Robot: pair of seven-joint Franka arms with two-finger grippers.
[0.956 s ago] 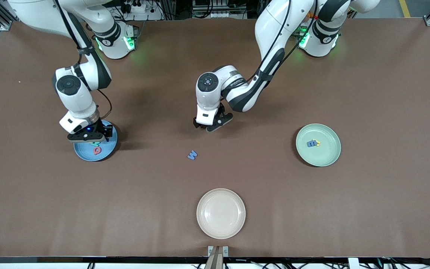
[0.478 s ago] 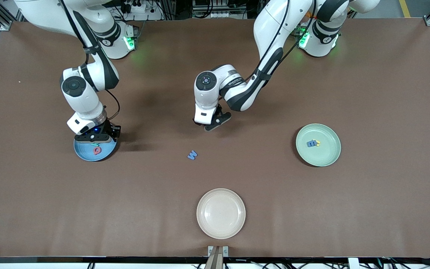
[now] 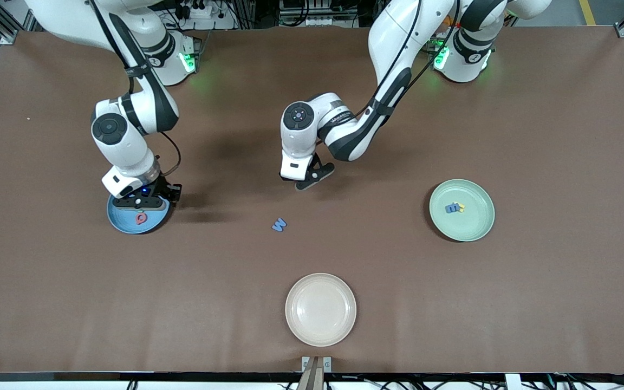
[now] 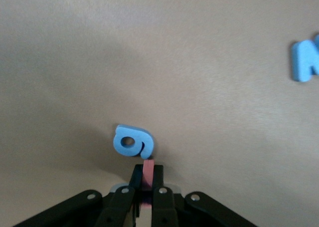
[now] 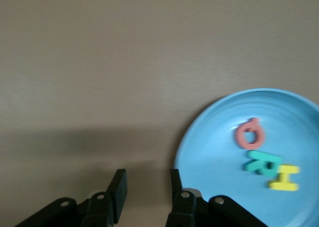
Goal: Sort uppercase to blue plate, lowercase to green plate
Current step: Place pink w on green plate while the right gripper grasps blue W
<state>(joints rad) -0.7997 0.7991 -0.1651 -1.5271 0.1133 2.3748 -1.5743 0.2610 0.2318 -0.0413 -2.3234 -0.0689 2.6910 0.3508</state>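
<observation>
My left gripper [image 3: 302, 183] [image 4: 147, 168] is low over the middle of the table, shut on a small red lowercase letter [image 4: 148, 179]. A blue g [image 4: 133, 141] lies just past its fingertips; the front view hides it. The blue W [image 3: 279, 224] [image 4: 305, 61] lies nearer the front camera. My right gripper [image 3: 144, 201] [image 5: 147, 176] is open with nothing between its fingers, over the rim of the blue plate [image 3: 119, 222] [image 5: 209, 157]. The plate holds a red Q [image 3: 141, 219] [image 5: 249, 133], a green R [image 5: 262, 163] and a yellow I [image 5: 284, 178]. The green plate [image 3: 474, 227] holds a blue m [image 3: 452, 208] and a yellow letter [image 3: 461, 208].
A cream plate [image 3: 320, 309] with nothing on it sits near the table's front edge, nearer the camera than the W. Bare brown table lies between the three plates.
My left gripper has shut on the red letter. My right gripper has slid from over the blue plate toward its rim, and its fingers have narrowed.
</observation>
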